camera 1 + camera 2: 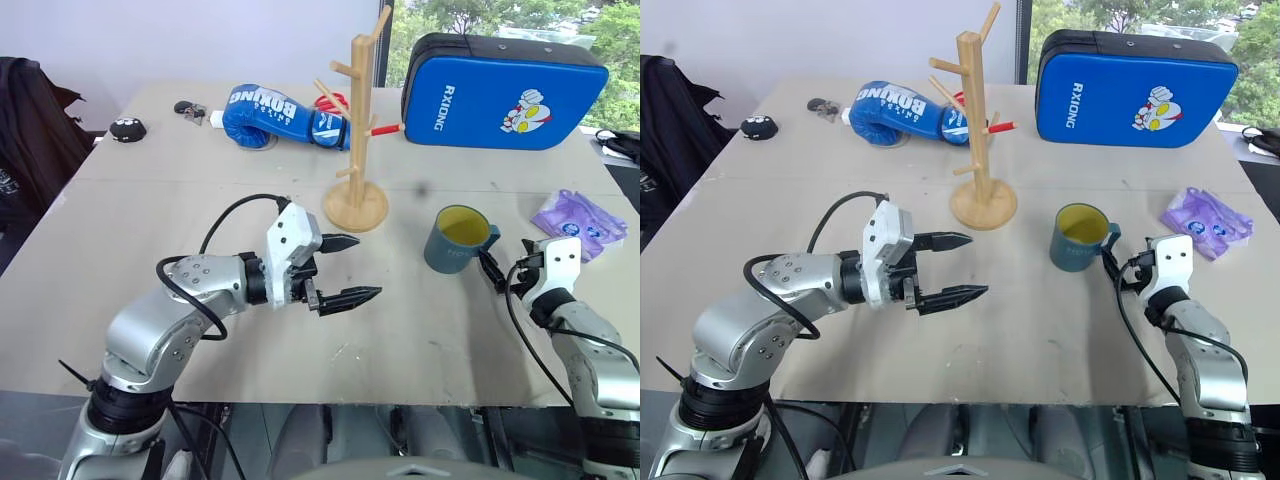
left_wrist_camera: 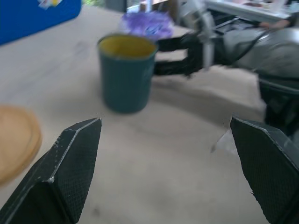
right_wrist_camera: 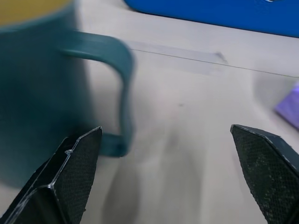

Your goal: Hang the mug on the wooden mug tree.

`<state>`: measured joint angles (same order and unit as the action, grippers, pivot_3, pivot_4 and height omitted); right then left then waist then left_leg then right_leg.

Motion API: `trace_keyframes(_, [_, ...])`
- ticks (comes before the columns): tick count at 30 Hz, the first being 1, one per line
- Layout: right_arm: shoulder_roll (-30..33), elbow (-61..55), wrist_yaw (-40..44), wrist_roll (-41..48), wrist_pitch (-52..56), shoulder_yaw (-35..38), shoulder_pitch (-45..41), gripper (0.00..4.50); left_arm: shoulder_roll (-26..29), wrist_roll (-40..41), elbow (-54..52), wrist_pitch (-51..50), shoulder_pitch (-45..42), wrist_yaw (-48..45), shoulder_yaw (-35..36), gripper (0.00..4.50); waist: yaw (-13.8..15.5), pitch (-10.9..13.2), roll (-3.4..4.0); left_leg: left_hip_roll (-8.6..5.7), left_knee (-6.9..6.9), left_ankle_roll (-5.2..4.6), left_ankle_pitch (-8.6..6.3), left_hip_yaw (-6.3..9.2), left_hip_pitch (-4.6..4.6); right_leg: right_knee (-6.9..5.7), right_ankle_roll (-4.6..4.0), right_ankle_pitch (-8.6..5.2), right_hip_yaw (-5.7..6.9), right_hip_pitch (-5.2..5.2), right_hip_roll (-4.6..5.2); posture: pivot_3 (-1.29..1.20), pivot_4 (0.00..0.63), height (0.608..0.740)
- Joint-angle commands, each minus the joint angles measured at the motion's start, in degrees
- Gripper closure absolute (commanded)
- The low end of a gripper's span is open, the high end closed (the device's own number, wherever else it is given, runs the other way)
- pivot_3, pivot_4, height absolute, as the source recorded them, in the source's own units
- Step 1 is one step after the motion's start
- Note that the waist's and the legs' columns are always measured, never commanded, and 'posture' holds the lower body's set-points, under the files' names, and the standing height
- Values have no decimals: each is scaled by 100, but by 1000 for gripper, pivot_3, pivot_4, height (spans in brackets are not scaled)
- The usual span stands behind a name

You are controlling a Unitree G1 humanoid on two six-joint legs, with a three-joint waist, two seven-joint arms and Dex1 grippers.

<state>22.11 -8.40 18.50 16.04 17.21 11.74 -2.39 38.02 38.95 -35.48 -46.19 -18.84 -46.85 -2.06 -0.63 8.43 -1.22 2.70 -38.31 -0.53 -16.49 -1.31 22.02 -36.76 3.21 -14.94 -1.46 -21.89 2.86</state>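
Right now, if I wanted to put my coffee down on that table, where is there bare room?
The near strip of the table, between the left gripper and the right gripper, is bare. So is the left side, below the small black object. The back is crowded: boxing glove, wooden mug tree, blue pad. The mug and purple bag fill the right.

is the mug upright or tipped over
Upright. The mug stands on its base on the table, its yellow inside facing up and its handle to the side near the open right gripper.
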Motion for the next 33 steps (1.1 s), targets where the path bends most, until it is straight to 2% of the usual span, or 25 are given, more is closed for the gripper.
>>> trace_keyframes(1, [-100, 119, -139, -111, -217, 43, -220, 50, 116, 142, -167, 2, -131, -112, -7, 0, -4, 2, 2, 0, 0, 0, 0, 0, 0, 0, 0, 0, 0, 0, 0, 0, 150, 737])
trace_keyframes(5, [-285, 366, -107, -114, -288, -42, -380, 50, 147, 72, -130, 171, -53, -187, -64, 0, -7, 3, 4, 0, 0, 0, 0, 0, -1, -1, 0, 0, -1, 0, 0, 0, 150, 737])
trace_keyframes(8, [-630, 753, -209, 58, -420, 85, -625, 773, 134, -4, -83, 338, 52, -239, -102, 0, -10, 3, 4, 0, -1, 1, 0, -2, -1, 0, 0, 0, -2, 1, 0, 0, 150, 737])
trace_keyframes(9, [-684, 859, -213, 76, -462, 118, -677, 1152, 132, -36, -62, 393, 69, -250, -115, 0, -13, 5, 7, 0, 0, 1, 0, -2, -2, -1, 0, 0, -3, 1, 0, 0, 150, 737])
trace_keyframes(11, [-724, 1003, -168, 50, -560, 119, -711, 2334, 134, -53, -41, 442, 70, -255, -127, 0, 6, 9, 14, 0, 0, 1, 1, -1, -1, -1, 0, 0, -2, 1, 0, 0, 150, 737])
trace_keyframes(12, [-735, 1063, -138, 19, -605, 80, -708, 2586, 122, -37, -27, 437, 39, -242, -122, 0, 16, 9, 14, 0, 0, 1, 1, -1, 0, -1, 0, 0, 0, 1, 0, 0, 150, 737])
trace_keyframes(16, [-660, 1189, 3, -210, -794, -147, -640, 4449, 62, -25, 104, 377, -213, -197, -143, 0, 7, 9, 14, -1, -1, 1, 1, -1, 0, 0, 1, 1, -1, 1, 1, 0, 150, 737])
trace_keyframes(22, [-278, 766, 169, -248, -588, -149, -720, 4449, -11, -52, 259, 330, -486, -132, -248, 0, 8, 10, 17, -3, -2, 1, 1, 0, -4, -1, 2, 1, 0, 7, 2, 0, 150, 737])
trace_keyframes(26, [389, 138, 765, -28, 124, -295, -1004, 4449, -76, -22, 251, 307, -564, -66, -267, 0, 0, 15, 20, -4, -1, 1, 1, 1, 0, 1, 2, 1, 0, 5, 2, 0, 150, 737])
trace_keyframes(30, [1361, -205, 2083, 495, 921, -593, -1948, 4449, 41, -43, 346, 229, -681, 31, -82, 0, -50, 29, 32, -2, -2, 0, 0, -2, -5, -2, 2, 2, -7, 4, -1, 0, 150, 737])
trace_keyframes(33, [1902, 147, 3010, 638, 1388, -1024, -3023, 4449, 113, 18, 583, 144, -896, 147, 196, 0, -22, 30, 30, -1, 0, -1, 0, 2, -9, -3, 2, 2, -4, 6, -5, 0, 150, 737])
